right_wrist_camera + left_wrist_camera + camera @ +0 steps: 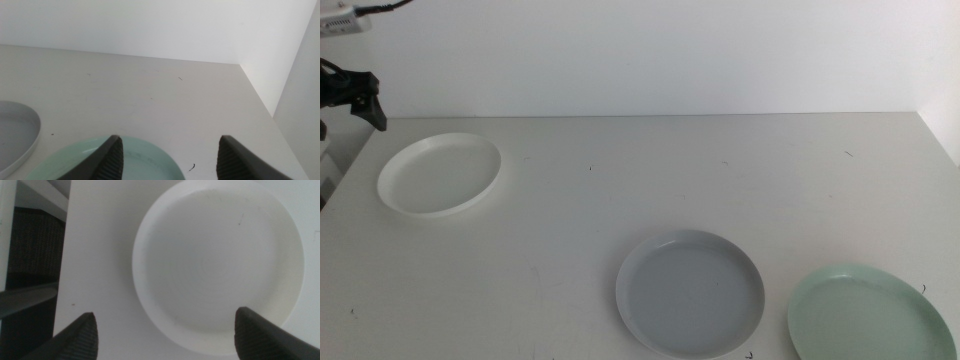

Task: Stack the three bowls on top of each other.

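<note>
Your left gripper (162,330) hangs spread over the white bowl (439,173) near the table's (650,170) left edge. Right gripper (167,155) spread above the green bowl (873,315); grey bowl (690,292) just beside.

White table (650,170) w/ faint specks; plain white wall (650,55) behind, side wall at right.

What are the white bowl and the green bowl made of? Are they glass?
Probably not glass. The white bowl looks like plastic: solid, not see-through, smooth with a soft dull sheen and a thin low rim. The green bowl looks the same, an even pale mint colour. I cannot be certain from looks alone.
</note>
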Available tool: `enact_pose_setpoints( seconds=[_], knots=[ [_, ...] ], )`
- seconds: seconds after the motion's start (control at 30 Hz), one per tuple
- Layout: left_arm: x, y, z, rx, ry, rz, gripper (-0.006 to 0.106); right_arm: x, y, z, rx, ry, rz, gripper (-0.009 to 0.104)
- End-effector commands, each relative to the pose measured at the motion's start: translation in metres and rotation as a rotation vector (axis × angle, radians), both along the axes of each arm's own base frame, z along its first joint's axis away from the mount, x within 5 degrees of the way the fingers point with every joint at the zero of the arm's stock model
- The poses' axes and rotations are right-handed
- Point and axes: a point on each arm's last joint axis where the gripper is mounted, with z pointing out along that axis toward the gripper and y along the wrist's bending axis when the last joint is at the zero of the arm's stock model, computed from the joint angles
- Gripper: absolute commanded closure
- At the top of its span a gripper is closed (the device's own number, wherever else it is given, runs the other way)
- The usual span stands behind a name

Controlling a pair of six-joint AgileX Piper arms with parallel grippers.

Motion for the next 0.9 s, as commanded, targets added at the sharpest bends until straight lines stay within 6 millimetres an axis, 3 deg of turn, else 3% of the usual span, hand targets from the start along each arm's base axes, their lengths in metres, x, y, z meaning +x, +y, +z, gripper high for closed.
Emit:
enact_pose_setpoints(
  seconds=[0.0,0.2,0.47,0.87],
  knots=[
    [0.009,0.000,0.022,-0.005,-0.124,0.010,-0.005,-0.001,0.000,0.010,-0.016,-0.110,0.002,0.047],
    [0.035,0.007,-0.013,-0.011,-0.146,0.008,-0.005,-0.001,0.000,0.010,-0.016,-0.110,0.002,0.047],
    [0.054,0.014,-0.052,0.008,-0.170,0.012,-0.005,-0.001,0.000,0.010,-0.016,-0.110,0.002,0.047],
    [0.066,0.017,-0.098,-0.030,-0.128,0.044,0.000,-0.001,0.000,0.010,-0.016,-0.110,0.002,0.047]
  ],
)
